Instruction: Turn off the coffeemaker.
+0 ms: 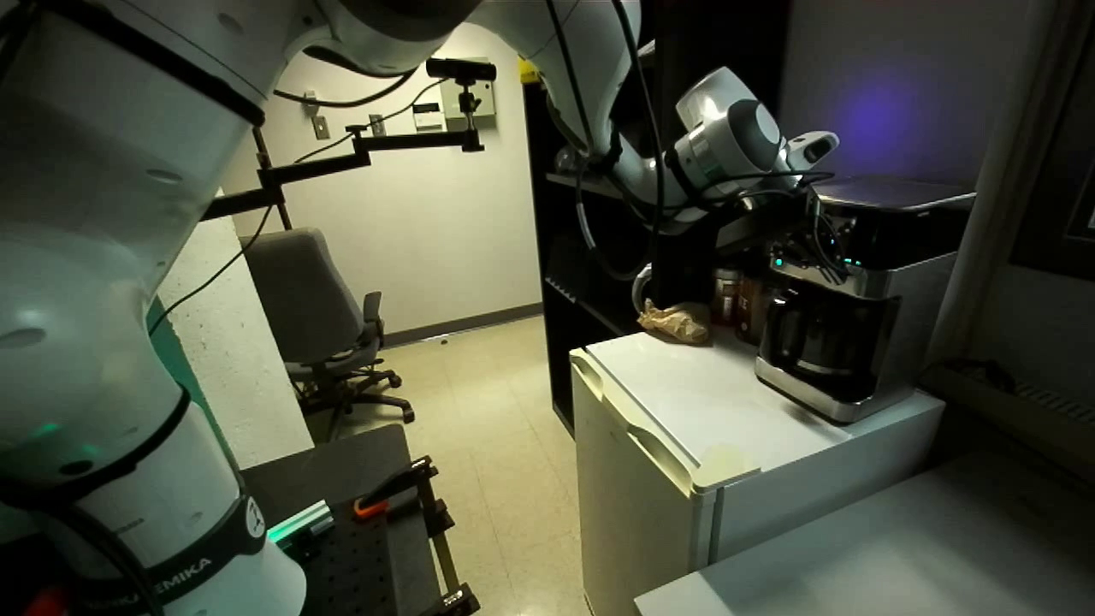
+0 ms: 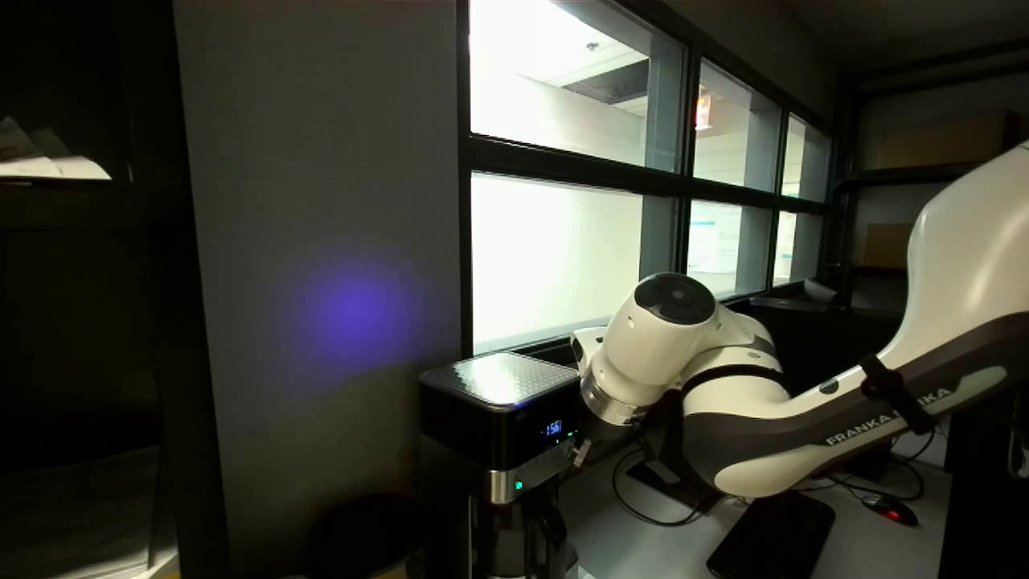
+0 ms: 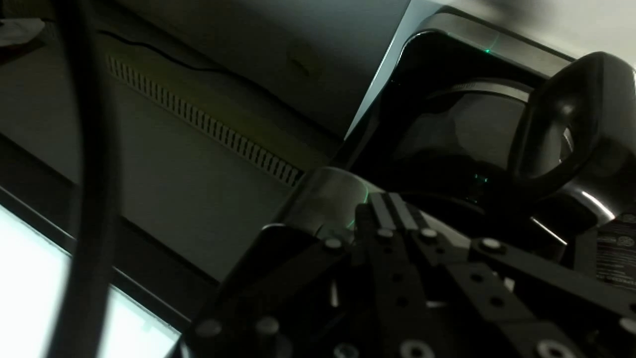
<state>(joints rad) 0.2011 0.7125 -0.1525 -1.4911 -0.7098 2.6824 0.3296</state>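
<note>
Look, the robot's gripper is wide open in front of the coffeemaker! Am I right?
Not wide open: the wrist view shows the gripper shut. It is in front of the coffeemaker, just as you said.

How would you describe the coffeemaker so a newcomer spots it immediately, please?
In an exterior view, find the white mini fridge. On top, right of crumpled brown paper, stands the boxy coffeemaker. Its glass carafe and green lights set it apart.
</note>
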